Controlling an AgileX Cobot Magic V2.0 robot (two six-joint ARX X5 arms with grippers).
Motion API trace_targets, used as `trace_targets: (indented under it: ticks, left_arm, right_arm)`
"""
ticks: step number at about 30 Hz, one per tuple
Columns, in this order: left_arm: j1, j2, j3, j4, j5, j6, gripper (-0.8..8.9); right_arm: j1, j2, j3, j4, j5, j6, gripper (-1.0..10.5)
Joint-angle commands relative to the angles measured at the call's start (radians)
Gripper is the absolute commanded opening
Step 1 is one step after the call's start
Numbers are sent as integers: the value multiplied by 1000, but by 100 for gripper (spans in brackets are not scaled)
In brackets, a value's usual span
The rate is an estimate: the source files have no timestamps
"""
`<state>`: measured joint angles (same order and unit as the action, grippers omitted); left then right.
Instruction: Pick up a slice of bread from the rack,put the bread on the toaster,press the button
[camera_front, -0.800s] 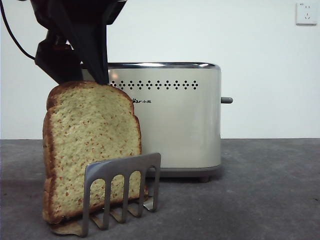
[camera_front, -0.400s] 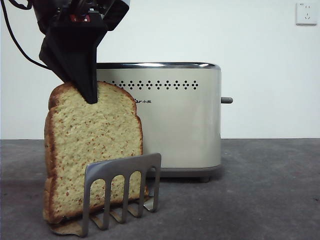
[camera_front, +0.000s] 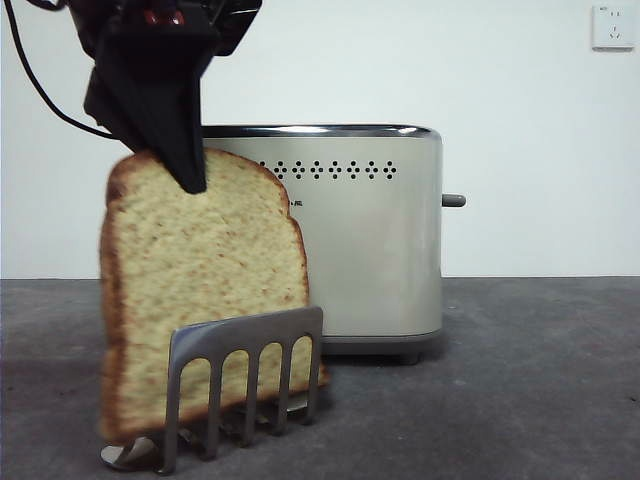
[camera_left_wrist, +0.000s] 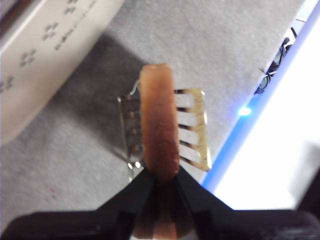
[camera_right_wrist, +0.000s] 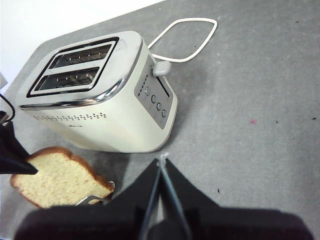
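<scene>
My left gripper (camera_front: 187, 172) is shut on the domed top of the slice of bread (camera_front: 200, 290), which hangs just above the steel rack (camera_front: 245, 372), its lower edge still behind the front divider. In the left wrist view the brown crust (camera_left_wrist: 159, 125) runs out from between the black jaws of the left gripper (camera_left_wrist: 161, 179), over the rack (camera_left_wrist: 194, 131). The cream toaster (camera_front: 370, 240) stands behind, its grey button (camera_front: 453, 200) on the right side. The right gripper (camera_right_wrist: 162, 162) hovers shut, well above the toaster (camera_right_wrist: 100, 105), the button (camera_right_wrist: 161, 68), and the bread (camera_right_wrist: 57, 179).
A white power cord (camera_right_wrist: 186, 39) loops on the grey table behind the toaster. A white wall socket (camera_front: 612, 27) sits at the upper right. The table's blue-lit edge (camera_left_wrist: 246, 111) runs close beside the rack. Both toaster slots (camera_right_wrist: 75, 67) face up.
The left gripper closed on the bread's top and lifted it. The slice rose a little and shifted right, its bottom coming off the rack's base.
</scene>
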<state>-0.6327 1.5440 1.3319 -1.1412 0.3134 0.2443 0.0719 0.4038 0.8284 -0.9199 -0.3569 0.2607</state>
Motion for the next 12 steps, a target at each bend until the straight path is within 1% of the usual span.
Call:
trace_targets:
  ticks: [1,6,10,12]
  left_arm:
    - [-4,-15,29,-24,8,15,-9]
    - [-4,-34,97,-77,7,43,-9]
    - [-4,-62,166,-126,8,120,-9]
    - [-5,-76,202,-156,8,142,-9]
  right_arm:
    - [0,0,3,5,-2,-12,1]
    - [0,0,3,4,-2,-12,0]
    - [0,0,3,3,-2,-12,0]
    - [0,0,3,2,-2,-12,1]
